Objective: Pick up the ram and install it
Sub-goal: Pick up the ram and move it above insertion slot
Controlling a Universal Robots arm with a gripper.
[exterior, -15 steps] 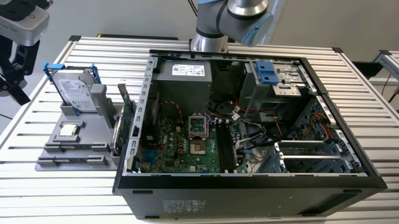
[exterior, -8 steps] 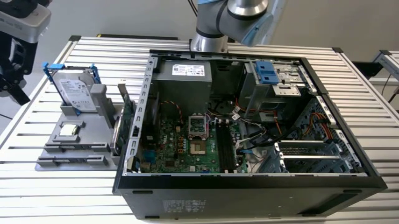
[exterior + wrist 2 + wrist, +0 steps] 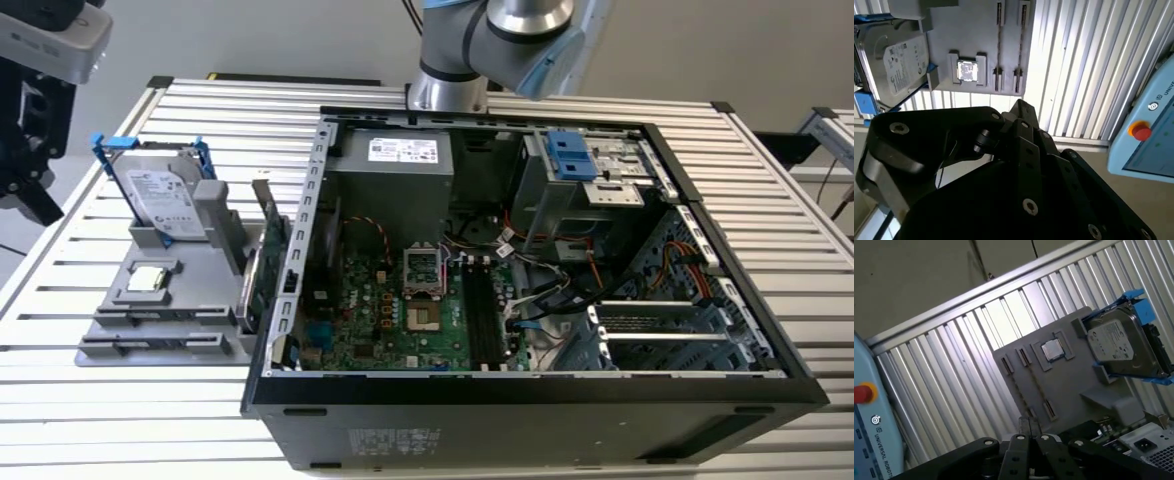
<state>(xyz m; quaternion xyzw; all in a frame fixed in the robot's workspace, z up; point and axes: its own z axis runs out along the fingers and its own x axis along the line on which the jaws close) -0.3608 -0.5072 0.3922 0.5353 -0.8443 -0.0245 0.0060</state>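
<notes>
Gripper; ram perhaps dark, edge-on

free: ram slots open from above | obstacle: cables just beside, exterior view's right | obstacle: upright hard drive, exterior view's left

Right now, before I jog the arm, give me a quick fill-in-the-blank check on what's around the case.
1. The hard drive stands upright in a ___ frame.
2. The grey fixture sits on the exterior view's ___ of the open computer case.
3. In the second wrist view, the teach pendant carries a round ___ button.

Missing words: blue; left; red.
</notes>
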